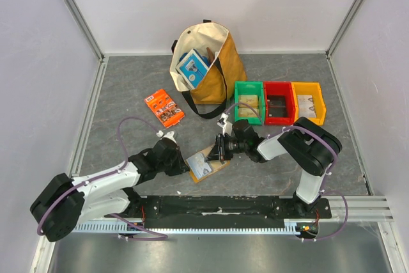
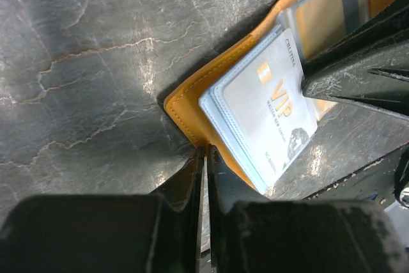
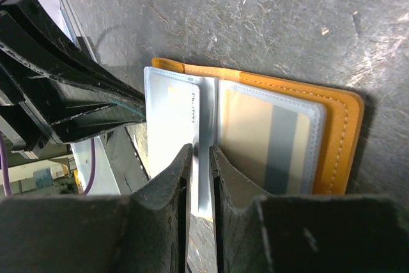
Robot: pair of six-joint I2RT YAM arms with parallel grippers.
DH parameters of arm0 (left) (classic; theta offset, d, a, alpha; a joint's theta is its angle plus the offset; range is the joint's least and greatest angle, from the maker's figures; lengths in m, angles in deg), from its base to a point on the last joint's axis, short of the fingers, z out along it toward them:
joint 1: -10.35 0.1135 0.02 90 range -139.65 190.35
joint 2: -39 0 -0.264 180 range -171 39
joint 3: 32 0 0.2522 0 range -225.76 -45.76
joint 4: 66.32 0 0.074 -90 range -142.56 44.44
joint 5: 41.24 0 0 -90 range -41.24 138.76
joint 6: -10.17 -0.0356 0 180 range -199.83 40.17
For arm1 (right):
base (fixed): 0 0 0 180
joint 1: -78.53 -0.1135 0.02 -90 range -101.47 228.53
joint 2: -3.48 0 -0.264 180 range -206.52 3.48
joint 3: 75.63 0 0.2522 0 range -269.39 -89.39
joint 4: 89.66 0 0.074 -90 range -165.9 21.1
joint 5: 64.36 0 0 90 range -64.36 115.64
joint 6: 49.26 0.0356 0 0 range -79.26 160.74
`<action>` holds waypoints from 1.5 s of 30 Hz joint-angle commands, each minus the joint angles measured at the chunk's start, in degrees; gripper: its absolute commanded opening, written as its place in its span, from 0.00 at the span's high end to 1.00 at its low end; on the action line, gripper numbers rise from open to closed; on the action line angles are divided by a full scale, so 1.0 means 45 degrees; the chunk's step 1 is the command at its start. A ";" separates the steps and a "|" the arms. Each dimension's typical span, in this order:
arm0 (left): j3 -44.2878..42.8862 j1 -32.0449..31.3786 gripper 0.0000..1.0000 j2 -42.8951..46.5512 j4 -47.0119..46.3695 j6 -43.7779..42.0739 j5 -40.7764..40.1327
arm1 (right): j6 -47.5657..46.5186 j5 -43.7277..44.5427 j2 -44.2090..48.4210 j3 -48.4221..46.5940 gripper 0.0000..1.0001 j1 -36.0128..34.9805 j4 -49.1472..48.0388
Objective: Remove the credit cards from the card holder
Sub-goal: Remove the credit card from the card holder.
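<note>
The card holder (image 1: 208, 164) lies open on the grey surface (image 1: 128, 81), near the middle and towards the near edge, between my two arms. My left pincer (image 2: 204, 158) comes at it from the left and is closed tight on the thin orange edge of its cover. My right pincer (image 3: 201, 155) comes from the right, its jaws drawn narrow around the pale plastic leaf at the fold of the inner pockets. I cannot tell whether a card is also caught between them.

Both cards I can see sit in their clear pockets. A pale card (image 2: 268, 113) with gold "VIP" lettering is on the left half, and a striped card (image 3: 271, 139), tan and grey, is on the right half.

Farther back stand a cream and tan bag (image 1: 211, 62), an orange packet (image 1: 164, 108) to its left, and green (image 1: 248, 101), red (image 1: 278, 102) and yellow (image 1: 308, 101) bins to its right.
</note>
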 commanded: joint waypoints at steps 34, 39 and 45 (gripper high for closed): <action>-0.1137 0.0082 0.87 0.0033 0.0058 -0.0821 0.0220 | 0.0235 -0.0596 -0.0212 0.0017 0.83 -0.0286 -0.1060; -0.0883 0.0082 0.92 -0.0768 -0.0256 -0.0899 0.0142 | 0.0313 -0.0596 -0.0173 0.0056 0.78 -0.0267 -0.1157; -0.0531 0.0082 0.98 -0.1199 -0.0294 -0.0860 0.0044 | 0.0586 -0.0674 -0.0212 0.0076 0.78 -0.0267 -0.1490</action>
